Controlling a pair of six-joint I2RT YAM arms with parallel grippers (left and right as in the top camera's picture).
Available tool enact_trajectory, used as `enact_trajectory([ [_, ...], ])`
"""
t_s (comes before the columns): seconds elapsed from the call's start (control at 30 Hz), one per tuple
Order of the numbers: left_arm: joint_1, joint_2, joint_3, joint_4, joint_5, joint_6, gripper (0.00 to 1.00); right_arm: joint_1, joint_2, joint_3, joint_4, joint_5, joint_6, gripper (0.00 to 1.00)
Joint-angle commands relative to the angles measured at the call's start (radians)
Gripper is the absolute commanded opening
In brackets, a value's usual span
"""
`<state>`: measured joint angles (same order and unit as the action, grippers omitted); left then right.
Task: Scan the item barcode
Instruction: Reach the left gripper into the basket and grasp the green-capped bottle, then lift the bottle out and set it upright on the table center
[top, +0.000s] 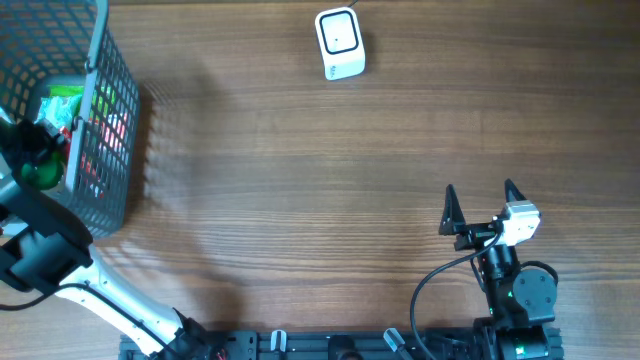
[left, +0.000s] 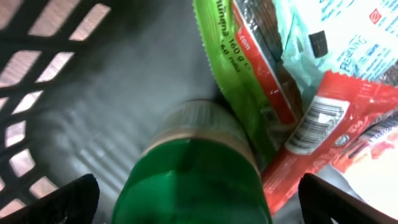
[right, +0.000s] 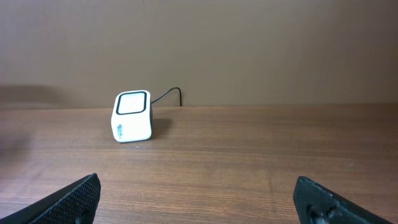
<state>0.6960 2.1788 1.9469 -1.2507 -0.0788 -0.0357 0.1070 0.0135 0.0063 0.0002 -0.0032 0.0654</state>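
Observation:
My left gripper is down inside the grey mesh basket at the table's left edge. It stands open, one finger on each side of a green bottle, with a gap at both sides. This bottle lies among snack packets: a green one, a red one with a barcode facing up, and a pale one. The white scanner sits at the far middle of the table. My right gripper is open and empty, facing the scanner.
The basket's mesh walls close in on the left gripper's left side. A black cable runs behind the scanner to the wall. Bare wooden table lies between basket, scanner and right arm.

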Motion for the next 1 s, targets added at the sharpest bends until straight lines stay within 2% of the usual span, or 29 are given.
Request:
enact_trajectory([
  [0.0,0.003,0.016,-0.037,0.025,0.03,0.032,0.99,0.0,-0.006,-0.001,0.006,0.002,-0.01,1.0],
  [0.23,0.004,0.016,-0.096,0.07,0.029,0.032,0.97,0.0,-0.006,-0.001,0.006,0.002,-0.01,1.0],
  [0.33,0.004,0.016,-0.096,0.069,0.03,0.032,0.88,0.0,-0.006,-0.001,0.006,0.002,-0.01,1.0],
  [0.47,0.007,0.016,-0.096,0.068,0.029,0.032,0.81,0.0,-0.006,-0.001,0.006,0.002,-0.01,1.0],
  [0.57,0.013,0.015,-0.095,0.073,0.03,0.032,0.69,0.0,-0.006,-0.001,0.006,0.002,-0.01,1.0],
  [0.6,0.014,0.011,-0.095,0.073,0.029,0.032,0.6,0.0,-0.006,-0.001,0.006,0.002,-0.01,1.0],
  [0.63,0.014,0.005,-0.095,0.073,0.029,0.032,0.57,0.0,-0.006,-0.001,0.006,0.002,-0.01,1.0],
  [0.73,0.014,-0.026,-0.077,0.067,0.03,0.031,0.56,0.0,-0.006,-0.001,0.006,0.002,-0.01,1.0],
  [0.83,0.014,-0.088,-0.04,0.059,0.03,0.028,0.47,0.0,-0.006,-0.001,0.006,0.002,-0.01,1.0],
  [0.97,0.014,-0.241,0.054,0.051,0.064,-0.026,0.45,0.0,-0.006,-0.001,0.006,0.002,-0.01,1.0],
])
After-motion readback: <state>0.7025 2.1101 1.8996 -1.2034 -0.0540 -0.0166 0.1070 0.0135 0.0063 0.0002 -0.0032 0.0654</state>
